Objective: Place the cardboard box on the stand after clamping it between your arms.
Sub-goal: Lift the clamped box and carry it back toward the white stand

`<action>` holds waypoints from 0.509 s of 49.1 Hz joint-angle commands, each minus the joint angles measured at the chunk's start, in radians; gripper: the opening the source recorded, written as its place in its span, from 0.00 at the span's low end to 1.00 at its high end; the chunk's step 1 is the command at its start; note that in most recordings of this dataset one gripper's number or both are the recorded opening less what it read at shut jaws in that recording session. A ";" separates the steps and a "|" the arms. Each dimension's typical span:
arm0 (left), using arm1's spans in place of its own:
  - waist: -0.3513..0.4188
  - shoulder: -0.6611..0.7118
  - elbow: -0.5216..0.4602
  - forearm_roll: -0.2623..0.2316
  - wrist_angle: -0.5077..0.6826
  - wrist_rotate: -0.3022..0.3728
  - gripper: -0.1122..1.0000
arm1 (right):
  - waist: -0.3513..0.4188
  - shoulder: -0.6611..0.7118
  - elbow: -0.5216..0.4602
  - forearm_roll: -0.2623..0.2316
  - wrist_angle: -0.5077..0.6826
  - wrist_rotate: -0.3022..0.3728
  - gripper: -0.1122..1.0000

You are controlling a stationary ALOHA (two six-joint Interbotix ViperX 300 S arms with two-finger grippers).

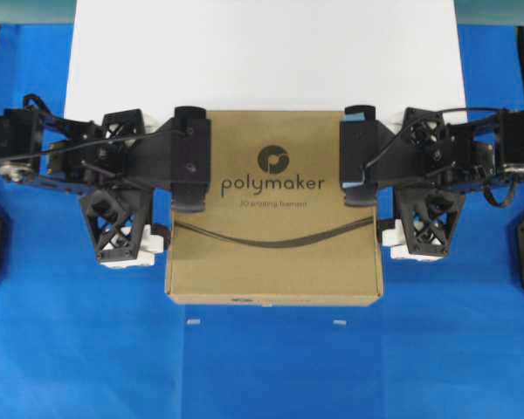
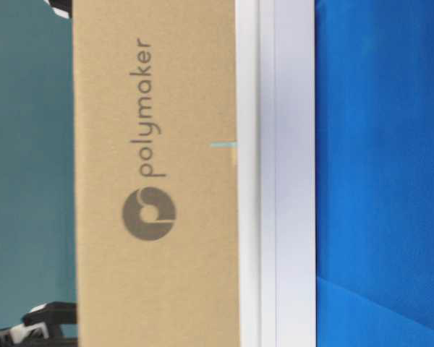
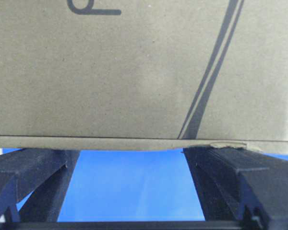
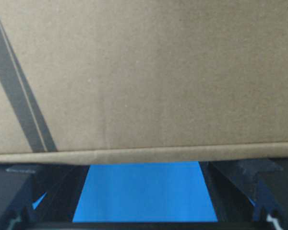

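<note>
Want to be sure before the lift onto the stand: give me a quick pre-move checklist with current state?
1. Left pincer at the left side of the cardboard box: ok.
2. Right pincer at the box's right side, opposite the left one: ok.
3. Jaws of both pincers spread wide, box edge lying across the fingers in the wrist views: ok.
4. Box square to the stand: ok.
5. Box on the stand: not ok; only its rear edge meets the stand's front, the rest is over the blue cloth.
6. Clamp firm enough to carry: cannot tell.
</note>
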 commanded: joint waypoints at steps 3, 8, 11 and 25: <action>0.018 0.005 -0.110 -0.003 -0.054 -0.002 0.85 | -0.031 0.009 -0.100 0.023 -0.100 0.011 0.97; 0.040 0.014 -0.120 -0.003 -0.054 0.012 0.85 | -0.054 0.012 -0.101 0.025 -0.127 -0.005 0.97; 0.063 0.018 -0.130 -0.003 -0.054 0.028 0.85 | -0.067 0.018 -0.104 0.025 -0.130 -0.025 0.97; 0.138 0.063 -0.140 0.003 -0.071 0.141 0.85 | -0.161 0.071 -0.109 0.058 -0.160 -0.126 0.97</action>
